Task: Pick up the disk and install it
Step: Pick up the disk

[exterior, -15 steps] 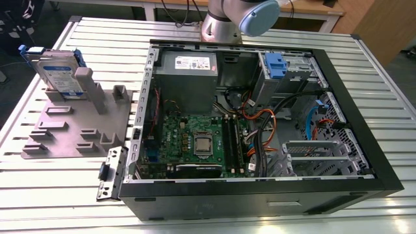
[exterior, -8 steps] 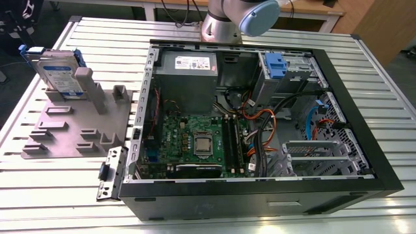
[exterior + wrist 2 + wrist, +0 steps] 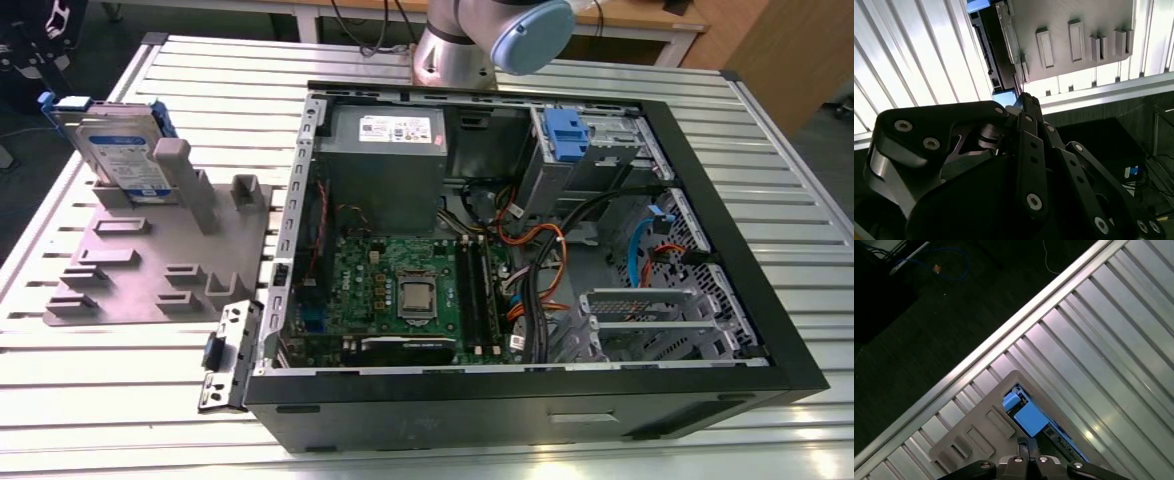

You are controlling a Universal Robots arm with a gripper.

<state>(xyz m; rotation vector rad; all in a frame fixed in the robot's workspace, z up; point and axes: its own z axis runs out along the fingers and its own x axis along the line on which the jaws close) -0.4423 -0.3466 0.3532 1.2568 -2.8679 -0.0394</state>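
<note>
Disk (image 3: 124, 155) upright on grey plate (image 3: 147, 270), tall peg (image 3: 180, 175) just in front. Claw (image 3: 1026, 442) over plate, fingertips pressed together, empty. Open computer case (image 3: 534, 250) beside plate on desk (image 3: 134, 400).

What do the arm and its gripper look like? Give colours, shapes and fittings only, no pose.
The arm is a silver-grey metal tube with a pale blue rounded cap at its joint. The gripper is matt black: flat linked bars pinned with silver screw heads, narrowing to slim black fingers.
</note>
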